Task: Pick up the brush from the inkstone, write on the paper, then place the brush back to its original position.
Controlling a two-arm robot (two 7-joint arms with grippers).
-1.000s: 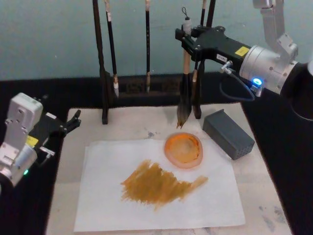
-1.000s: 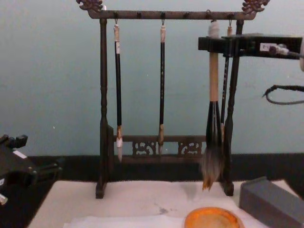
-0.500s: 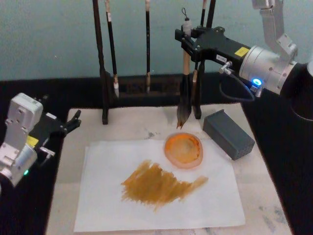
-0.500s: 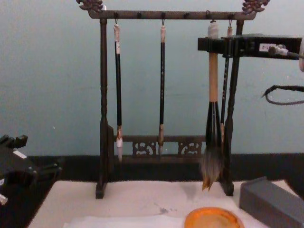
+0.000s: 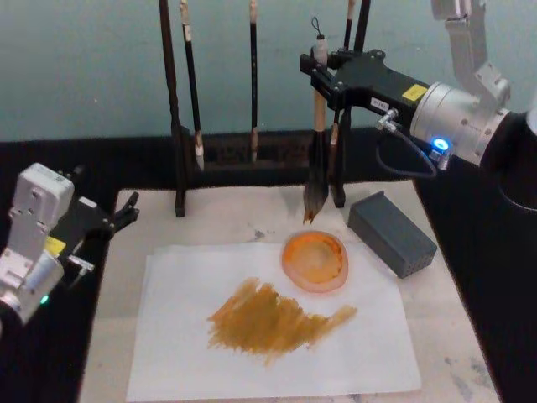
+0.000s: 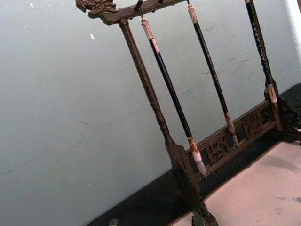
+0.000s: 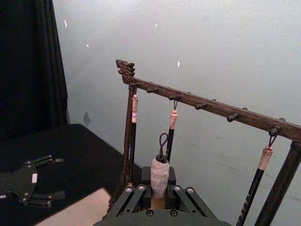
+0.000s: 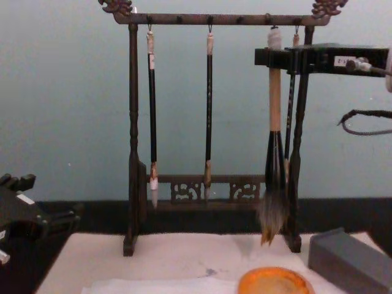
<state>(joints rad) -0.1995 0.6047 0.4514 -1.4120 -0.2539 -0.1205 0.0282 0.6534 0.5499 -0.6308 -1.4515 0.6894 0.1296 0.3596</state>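
My right gripper [image 5: 322, 74] is shut on the upper handle of the brush [image 5: 317, 159], which hangs upright in front of the rack's right post. Its pale handle and bushy tip [image 8: 272, 214] hang above the far rim of the inkstone [image 5: 315, 259], an orange round dish, without touching it. The wrapped top of the brush [image 7: 160, 170] rises between my fingers, close under the rack's crossbar [image 8: 220, 19]. The paper [image 5: 176, 336] lies flat and carries a broad orange-brown stroke [image 5: 273, 317]. My left gripper [image 5: 124, 211] rests open at the mat's left edge.
A dark wooden brush rack [image 5: 178, 126] stands at the back with three slim brushes [image 8: 151, 110] hanging from it. A grey block [image 5: 392, 231] lies right of the dish. The cream mat [image 5: 445, 336] lies on a black table, with a blue-green wall behind.
Right gripper and brush stay almost still. In the head view, the left arm sits at the same height as before.
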